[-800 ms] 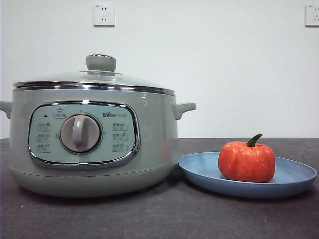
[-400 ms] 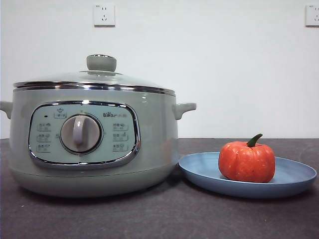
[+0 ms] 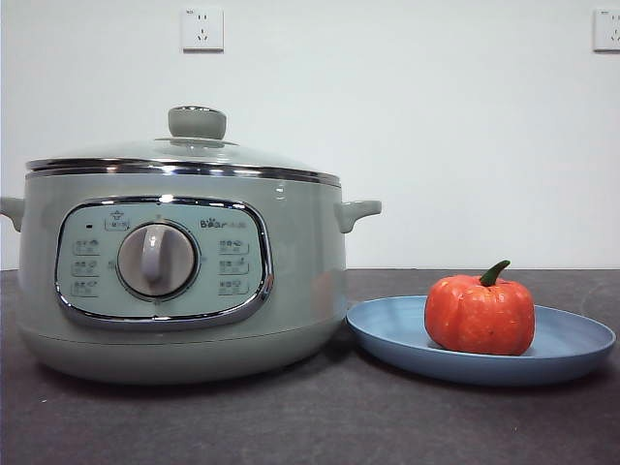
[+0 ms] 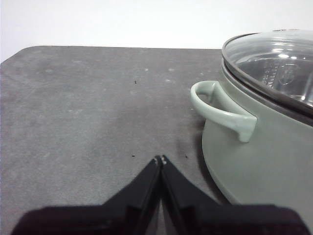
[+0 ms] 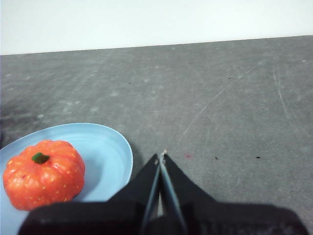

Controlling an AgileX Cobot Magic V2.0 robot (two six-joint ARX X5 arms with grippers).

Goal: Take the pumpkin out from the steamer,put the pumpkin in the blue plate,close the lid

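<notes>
Pumpkin (image 3: 480,315) out of the steamer (image 3: 179,276), upright on the blue plate (image 3: 572,344), green stem curling up, about midway between the plate's steamer-side and its far rim. Plate flat on the dark grey desk (image 3: 310,426), its edge just beside the steamer's base, contact not clear from the front view. Lid (image 3: 184,155) closed on the steamer, chrome rim level on the pot's rim, round knob on top. Control panel with a central dial facing the front camera. Two wall sockets (image 3: 201,28) on the white wall behind. Left gripper (image 4: 160,159) low over bare desk just beside the steamer's side handle (image 4: 222,110), jaws pressed together, empty, touching nothing. Right gripper (image 5: 161,155) over the desk just beside the plate's rim, jaws likewise closed tip to tip with nothing between them, pumpkin a little way off to one side. Neither arm visible in the front view.
</notes>
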